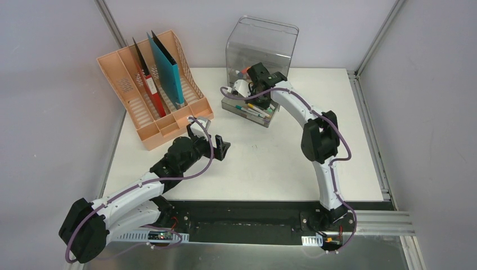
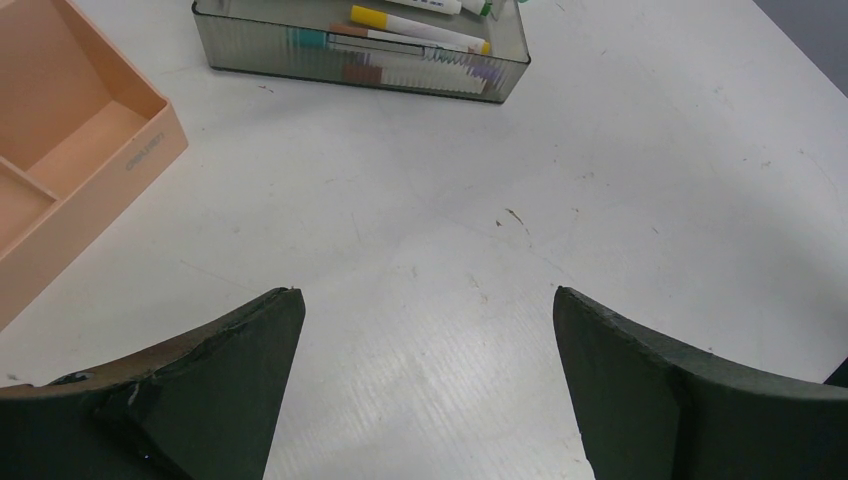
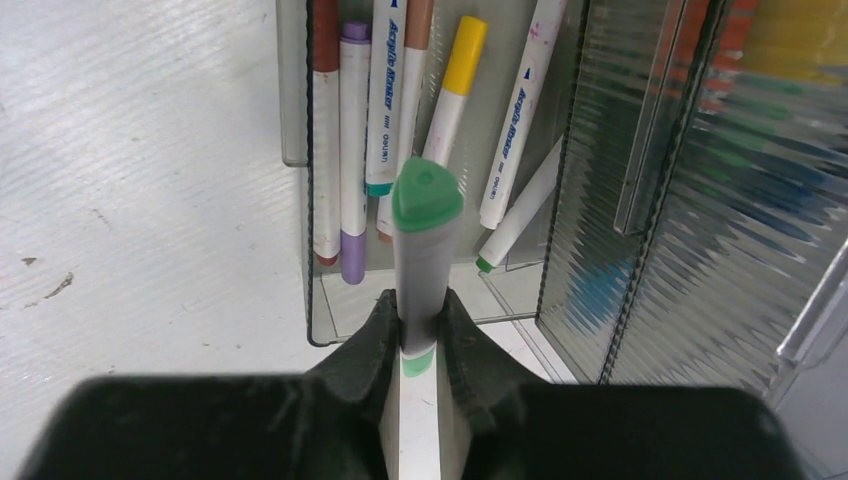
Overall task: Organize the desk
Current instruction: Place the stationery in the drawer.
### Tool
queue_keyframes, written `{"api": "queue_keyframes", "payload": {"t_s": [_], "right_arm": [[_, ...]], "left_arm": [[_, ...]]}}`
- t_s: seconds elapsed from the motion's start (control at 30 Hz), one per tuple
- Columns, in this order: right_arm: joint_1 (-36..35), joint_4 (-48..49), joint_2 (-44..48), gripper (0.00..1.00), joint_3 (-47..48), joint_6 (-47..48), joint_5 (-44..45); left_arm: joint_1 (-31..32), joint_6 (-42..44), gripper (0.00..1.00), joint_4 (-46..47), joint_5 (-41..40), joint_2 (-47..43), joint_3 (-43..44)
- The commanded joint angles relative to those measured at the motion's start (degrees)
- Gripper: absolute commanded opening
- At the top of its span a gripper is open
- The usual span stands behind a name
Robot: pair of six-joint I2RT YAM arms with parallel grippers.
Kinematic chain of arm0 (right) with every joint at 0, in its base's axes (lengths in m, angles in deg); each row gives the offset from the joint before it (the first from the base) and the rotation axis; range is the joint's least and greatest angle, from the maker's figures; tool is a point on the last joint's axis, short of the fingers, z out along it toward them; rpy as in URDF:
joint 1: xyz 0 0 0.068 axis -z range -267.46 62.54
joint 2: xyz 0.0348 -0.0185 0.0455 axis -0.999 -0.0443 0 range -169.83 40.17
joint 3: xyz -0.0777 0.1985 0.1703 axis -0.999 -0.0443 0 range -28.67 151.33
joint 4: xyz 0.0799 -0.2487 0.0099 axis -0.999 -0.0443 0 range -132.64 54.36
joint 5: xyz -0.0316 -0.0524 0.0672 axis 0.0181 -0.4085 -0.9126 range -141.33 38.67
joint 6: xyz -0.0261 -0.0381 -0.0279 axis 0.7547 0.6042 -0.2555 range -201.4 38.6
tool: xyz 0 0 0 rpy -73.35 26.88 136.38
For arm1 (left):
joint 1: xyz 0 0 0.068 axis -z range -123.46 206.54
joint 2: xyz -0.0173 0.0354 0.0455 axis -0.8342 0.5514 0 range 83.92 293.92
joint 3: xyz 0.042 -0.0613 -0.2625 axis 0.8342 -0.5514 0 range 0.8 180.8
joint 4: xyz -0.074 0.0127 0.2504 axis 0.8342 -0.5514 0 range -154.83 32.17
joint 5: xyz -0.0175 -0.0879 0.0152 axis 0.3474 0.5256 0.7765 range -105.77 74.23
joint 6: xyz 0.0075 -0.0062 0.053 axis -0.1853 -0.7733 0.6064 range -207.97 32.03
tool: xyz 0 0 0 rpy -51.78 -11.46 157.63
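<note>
The white desk [image 1: 270, 163] holds a clear grey drawer box [image 1: 261, 48] with its drawer [image 1: 247, 112] pulled out and several markers lying in it. My right gripper [image 1: 256, 90] is shut on a green-capped marker [image 3: 424, 240] and holds it above the open drawer [image 3: 330, 310]. My left gripper [image 1: 211, 140] is open and empty over bare desk [image 2: 430, 290], with the drawer [image 2: 360, 65] ahead of it.
A peach slotted file rack [image 1: 152, 90] with a red and a teal folder stands at the back left; its corner shows in the left wrist view [image 2: 80, 140]. The drawer box wall [image 3: 690, 200] stands right of the held marker. Grey walls surround the desk.
</note>
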Motion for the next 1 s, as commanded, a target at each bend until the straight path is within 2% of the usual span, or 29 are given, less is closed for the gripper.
{"api": "queue_keyframes", "payload": {"t_s": [0.0, 0.3, 0.6, 0.97], "right_arm": [[-0.32, 2.28, -0.61, 0.15, 2.75, -0.06, 3.03], [-0.32, 2.77, -0.71, 0.34, 2.62, -0.82, 3.20], [-0.36, 1.83, 3.25, 0.36, 1.73, -4.93, -1.67], [-0.32, 2.40, 12.27, 0.34, -6.10, -13.61, -24.34]], "left_arm": [[-0.24, 0.60, 0.99, 1.67, -0.72, -1.01, -0.58], [-0.24, 0.42, 0.99, 1.48, -0.72, -1.31, -0.64], [-0.24, 0.13, 0.99, 1.81, -0.64, -0.78, -0.51], [-0.24, -0.83, 0.99, 3.45, 0.34, 1.92, 0.29]]}}
